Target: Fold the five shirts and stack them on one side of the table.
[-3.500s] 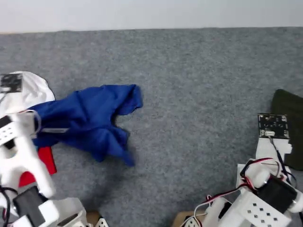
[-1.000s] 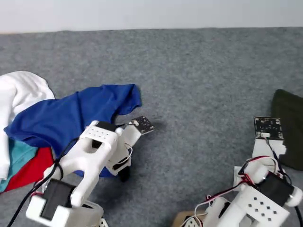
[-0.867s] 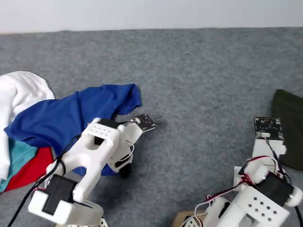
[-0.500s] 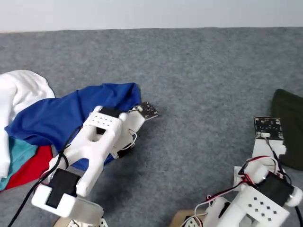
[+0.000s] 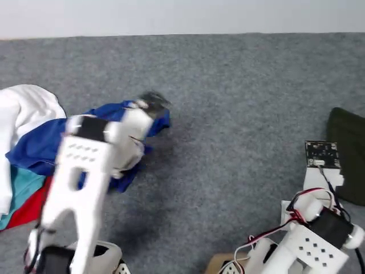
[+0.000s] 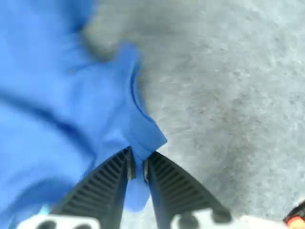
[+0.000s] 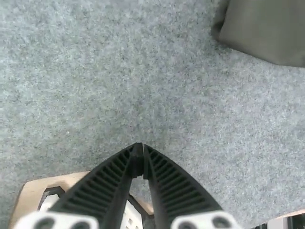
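The left gripper (image 6: 137, 164) has its fingers clamped on an edge of the blue shirt (image 6: 52, 105), possibly a sleeve, at the left of the counter (image 5: 239, 103). The right gripper (image 7: 139, 155) holds its fingers together, empty. Best to carry the held edge left, back over the shirt, to fold it.

Plain colours: blue shirt (image 5: 34, 145), white shirt (image 5: 25, 105), teal shirt (image 5: 20, 185), red shirt (image 5: 24, 209), dark green shirt (image 5: 348, 131); the table (image 5: 245, 85) is flecked grey.

Robotics lab bench: grey felt table (image 5: 256, 85), white wall (image 5: 182, 14), exposed wiring (image 5: 297, 200).
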Available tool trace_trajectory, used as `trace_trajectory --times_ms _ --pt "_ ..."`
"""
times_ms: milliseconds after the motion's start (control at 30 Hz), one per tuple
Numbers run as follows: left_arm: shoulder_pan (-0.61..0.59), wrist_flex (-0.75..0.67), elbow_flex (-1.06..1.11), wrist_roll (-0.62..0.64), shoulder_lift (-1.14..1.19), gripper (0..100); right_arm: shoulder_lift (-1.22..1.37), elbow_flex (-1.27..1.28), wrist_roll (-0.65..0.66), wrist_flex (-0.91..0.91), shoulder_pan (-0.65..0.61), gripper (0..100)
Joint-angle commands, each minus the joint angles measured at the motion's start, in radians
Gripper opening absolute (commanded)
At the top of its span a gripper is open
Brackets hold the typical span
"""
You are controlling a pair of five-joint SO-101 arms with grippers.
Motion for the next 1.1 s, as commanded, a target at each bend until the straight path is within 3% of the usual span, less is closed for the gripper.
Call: trace_trajectory --times_ms 0,200,467,667,900,1067 --pt "-0.230 0.051 -0.091 0.011 -0.138 0 -0.013 -0.014 0.002 -0.031 -0.067 0.9" --pt "-0.614 0.052 -0.107 -0.063 -0.282 0 -0.013 -0.020 -0.002 -0.122 -0.352 0.9" --pt "-0.979 0.051 -0.101 -0.229 -0.367 0 -0.002 -0.015 -0.023 -0.326 -0.644 0.9" --pt "-1.033 0.046 -0.061 -0.247 -0.368 0 0.133 -0.021 -0.161 -0.433 -0.808 1.0" --pt "-1.033 0.046 -0.051 -0.244 -0.371 0 0.526 -0.259 -0.169 -0.449 -0.978 1.1" --pt "-1.033 0.046 -0.051 -0.242 -0.368 0 0.817 -0.459 0.017 -0.449 -1.070 5.1"
